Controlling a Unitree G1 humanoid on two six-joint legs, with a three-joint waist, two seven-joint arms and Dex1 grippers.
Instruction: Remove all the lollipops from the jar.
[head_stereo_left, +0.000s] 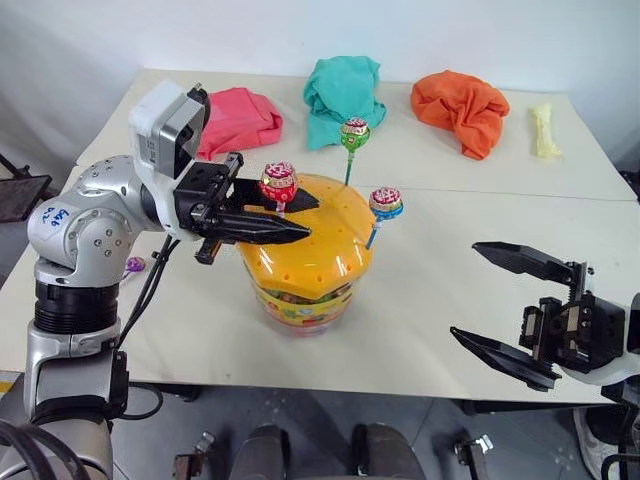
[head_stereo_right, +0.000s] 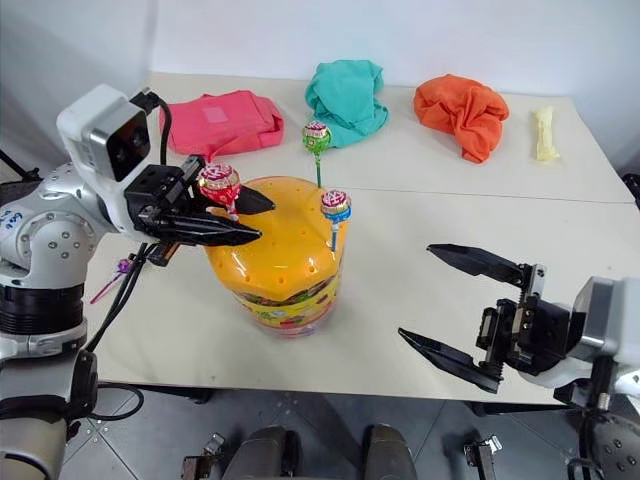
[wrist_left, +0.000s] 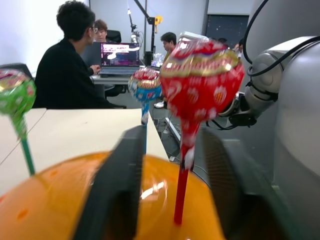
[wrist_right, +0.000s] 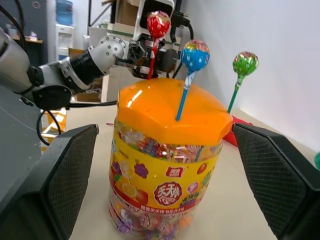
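Orange-lidded jar (head_stereo_left: 300, 262) still carries 3 lollipops: red (head_stereo_left: 278, 182), green (head_stereo_left: 354, 133), blue (head_stereo_left: 385, 203). A purple one (head_stereo_left: 134, 265) lies left of the jar, seemingly done. Left gripper (head_stereo_left: 285, 215) straddles the red stick, clamping unclear; right gripper (head_stereo_left: 500, 300) gapes right of the jar.

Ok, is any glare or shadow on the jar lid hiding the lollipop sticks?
Left wrist view: a bright highlight sits on the orange jar lid just beside the red-stick lollipop, but its stick stays readable down to the lid. Right wrist view: a pale glare patch on the lid's edge, away from the blue-stick lollipop. Left eye view: even light, only soft shadows on the table.
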